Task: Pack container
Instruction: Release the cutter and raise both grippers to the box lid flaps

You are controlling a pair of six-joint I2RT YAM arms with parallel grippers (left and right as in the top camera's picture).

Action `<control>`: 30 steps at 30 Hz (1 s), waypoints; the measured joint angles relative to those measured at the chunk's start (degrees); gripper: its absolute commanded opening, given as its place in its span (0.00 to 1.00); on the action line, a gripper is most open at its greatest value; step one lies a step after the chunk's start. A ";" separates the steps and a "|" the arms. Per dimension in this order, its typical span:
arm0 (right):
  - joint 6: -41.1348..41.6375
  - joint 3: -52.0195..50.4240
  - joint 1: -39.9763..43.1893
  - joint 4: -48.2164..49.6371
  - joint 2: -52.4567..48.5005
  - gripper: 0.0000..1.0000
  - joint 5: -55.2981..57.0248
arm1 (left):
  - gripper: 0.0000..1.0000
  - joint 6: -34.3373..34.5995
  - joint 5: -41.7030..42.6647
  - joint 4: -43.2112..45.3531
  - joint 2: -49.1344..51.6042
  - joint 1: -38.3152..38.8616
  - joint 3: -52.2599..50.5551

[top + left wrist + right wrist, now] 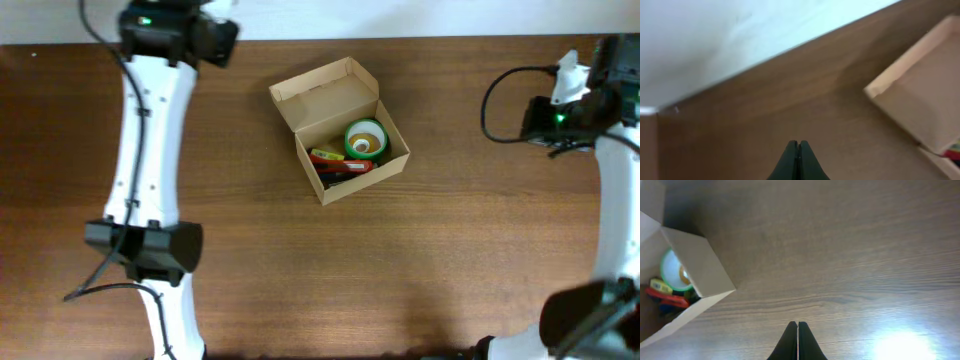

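The container, a tan cardboard box, sits open at the table's middle back, its flap lid folded back to the upper left. Inside lie a green tape roll and red and yellow items. My left gripper is shut and empty over bare table near the back edge, left of the container's lid. My right gripper is shut and empty over bare table to the right of the container. The tape roll and the red item also show in the right wrist view.
The brown wooden table ends at a white back wall. The left arm reaches from the front left to the back. The right arm stands along the right edge with a black cable.
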State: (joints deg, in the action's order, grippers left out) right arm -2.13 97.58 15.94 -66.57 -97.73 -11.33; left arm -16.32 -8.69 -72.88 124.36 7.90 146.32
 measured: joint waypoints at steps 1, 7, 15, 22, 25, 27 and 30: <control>-0.26 0.02 -0.20 0.13 -1.84 0.04 -0.63 | 0.02 0.61 1.95 0.46 0.00 -1.99 -2.19; -1.36 0.00 -5.11 1.14 -11.78 0.04 -2.34 | 0.02 2.45 7.89 2.99 0.00 -7.48 -11.37; -1.73 0.00 -13.88 5.62 -20.46 0.04 -3.96 | 0.02 2.67 9.84 4.50 0.00 -7.34 -19.37; -2.69 0.00 -15.26 5.88 -24.20 0.04 -5.35 | 0.02 2.67 10.03 4.68 0.00 -7.34 -19.37; -3.10 0.00 -16.44 6.51 -24.20 0.04 -5.79 | 0.02 2.67 10.03 4.70 0.00 -7.34 -19.37; -3.48 0.00 -17.35 6.78 -24.20 0.04 -6.08 | 0.02 2.67 10.03 4.79 0.00 -7.34 -19.37; -4.00 0.00 -18.80 6.84 -24.20 0.04 -6.38 | 0.02 2.67 10.03 4.81 0.00 -7.34 -19.37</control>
State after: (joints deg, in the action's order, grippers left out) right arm -6.13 97.58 -2.85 -59.72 -121.93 -17.72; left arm -13.65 1.34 -68.07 124.36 0.56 126.96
